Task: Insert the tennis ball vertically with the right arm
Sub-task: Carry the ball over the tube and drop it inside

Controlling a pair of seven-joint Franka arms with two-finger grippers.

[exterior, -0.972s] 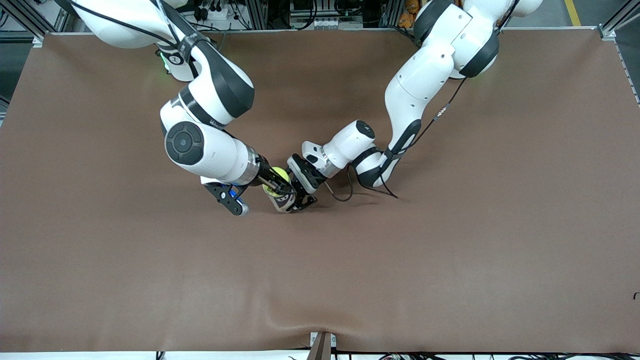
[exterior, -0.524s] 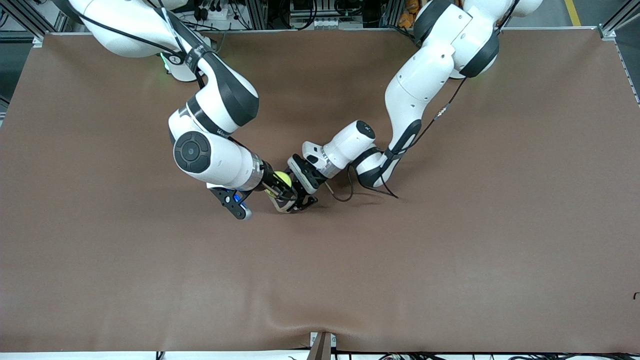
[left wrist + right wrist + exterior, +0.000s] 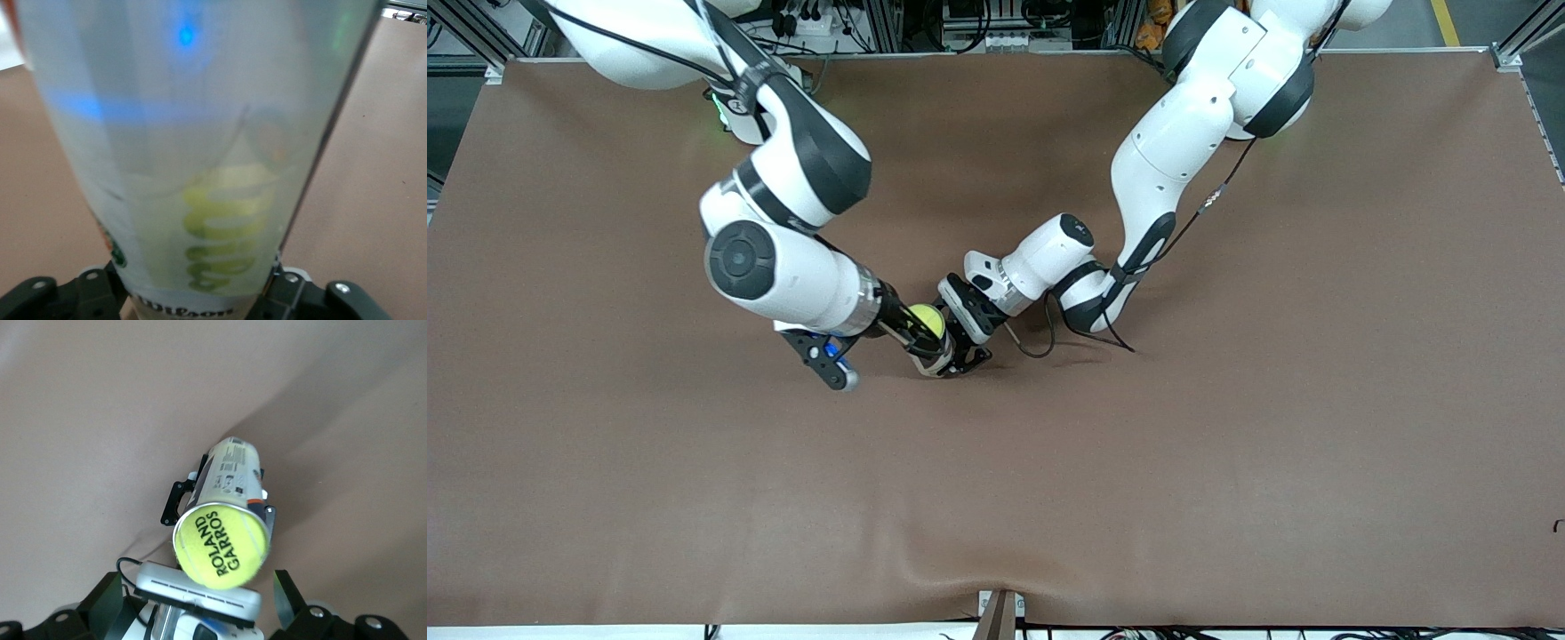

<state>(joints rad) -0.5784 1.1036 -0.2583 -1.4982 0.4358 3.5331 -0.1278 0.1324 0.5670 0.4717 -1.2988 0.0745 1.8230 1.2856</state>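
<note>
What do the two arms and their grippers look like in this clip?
Both arms are alike: glossy white rounded shells with black joint bands. The right arm has a round dark grey cap on its joint, a silver wrist ring and a black cable along its upper links. The left arm trails a thin black cable looping to the table. The right gripper and left gripper are small, black and two-fingered.

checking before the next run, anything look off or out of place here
Nothing is spilled or damaged. One oddity: the tennis ball sits in the can's mouth, not dropped inside. The left gripper holds the can; the right gripper is open above it.
</note>
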